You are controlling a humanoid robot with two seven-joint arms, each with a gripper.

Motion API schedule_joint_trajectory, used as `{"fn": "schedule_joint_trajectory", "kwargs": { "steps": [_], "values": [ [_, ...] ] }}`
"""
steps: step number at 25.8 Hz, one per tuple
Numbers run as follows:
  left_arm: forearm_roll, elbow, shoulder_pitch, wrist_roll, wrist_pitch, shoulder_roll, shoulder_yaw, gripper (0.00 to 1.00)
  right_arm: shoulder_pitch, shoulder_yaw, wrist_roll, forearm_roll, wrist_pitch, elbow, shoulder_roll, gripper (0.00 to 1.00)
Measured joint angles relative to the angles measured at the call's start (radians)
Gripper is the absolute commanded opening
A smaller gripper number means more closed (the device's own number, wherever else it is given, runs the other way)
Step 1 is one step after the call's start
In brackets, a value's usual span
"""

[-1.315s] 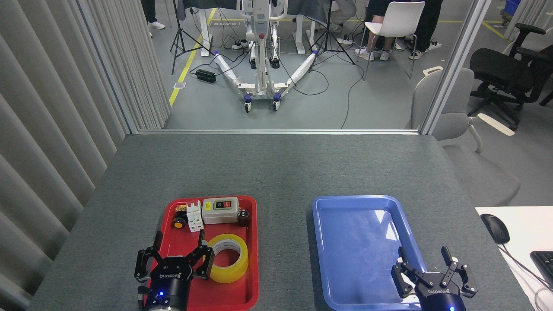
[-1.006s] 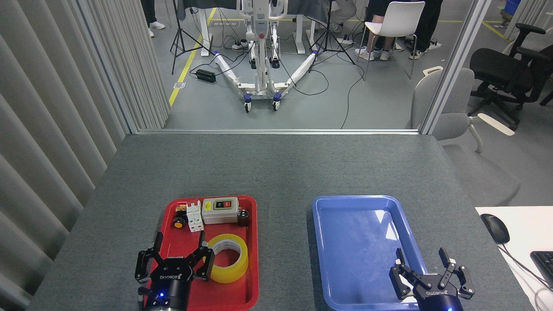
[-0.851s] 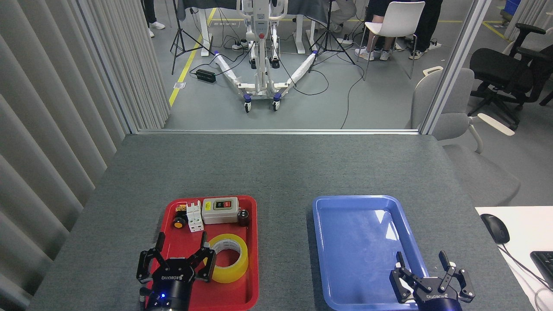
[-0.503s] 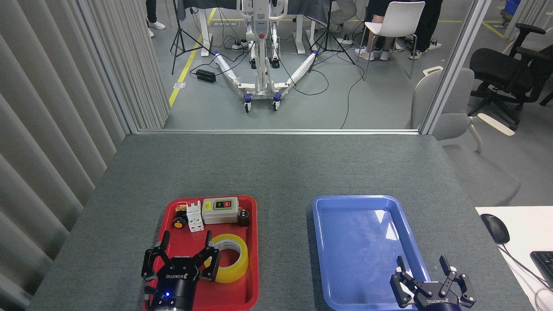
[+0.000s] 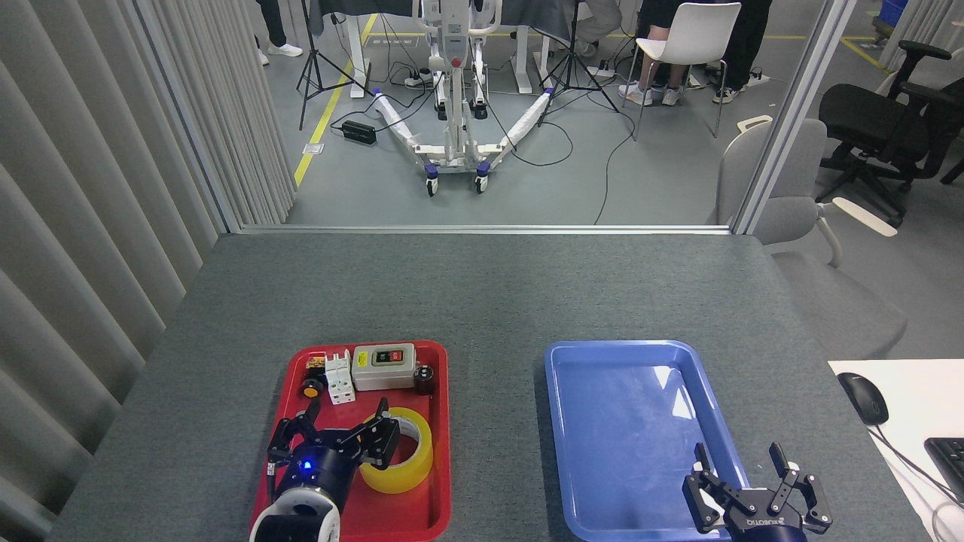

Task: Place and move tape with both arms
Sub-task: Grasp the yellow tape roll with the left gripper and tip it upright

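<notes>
At the grey bench's near edge, the right black two-fingered gripper (image 5: 753, 482) spreads its fingers, holding nothing, above the near right corner of the shallow blue plastic tray (image 5: 595, 361). The left black two-fingered gripper (image 5: 348, 430) points away from the robot, fingers spread over the near left rim of the wide yellow translucent tape roll (image 5: 407, 461) lying flat in the red plastic tray (image 5: 440, 467); contact cannot be told.

The table (image 5: 482, 293) has a matt grey cloth-like cover. The red tray (image 5: 440, 452) and blue tray (image 5: 625, 421) are glossy smooth plastic. The tape (image 5: 413, 461) looks shiny, translucent yellow. Both grippers (image 5: 345, 435) (image 5: 745, 482) are matt black.
</notes>
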Motion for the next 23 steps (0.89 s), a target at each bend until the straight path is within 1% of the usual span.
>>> {"fn": "schedule_joint_trajectory", "kwargs": {
  "steps": [4,7,11,15,18,23],
  "values": [
    [0.119,0.014,-0.05,-0.163,0.03,-0.002,0.002,1.0,0.0,0.0,0.0,0.0,0.004,0.0,0.002,1.0],
    [0.195,0.031,-0.08,-0.264,0.1,-0.003,0.001,1.0,-0.001,0.0,0.0,0.0,0.005,0.0,0.003,1.0],
    [0.231,0.061,-0.111,-0.374,0.182,-0.003,-0.004,1.0,0.0,0.002,0.0,0.0,0.005,0.0,0.003,1.0],
    [0.231,0.108,-0.141,-0.428,0.203,0.005,-0.007,1.0,0.0,0.002,0.0,0.0,0.005,0.0,0.003,1.0],
    [0.225,0.153,-0.161,-0.44,0.205,0.014,-0.018,1.0,0.0,0.001,-0.001,0.0,0.004,0.0,0.002,1.0],
    [0.192,0.222,-0.186,-0.446,0.209,0.052,-0.046,1.0,-0.008,0.001,-0.003,0.0,0.003,0.0,0.002,1.0]
  ]
}}
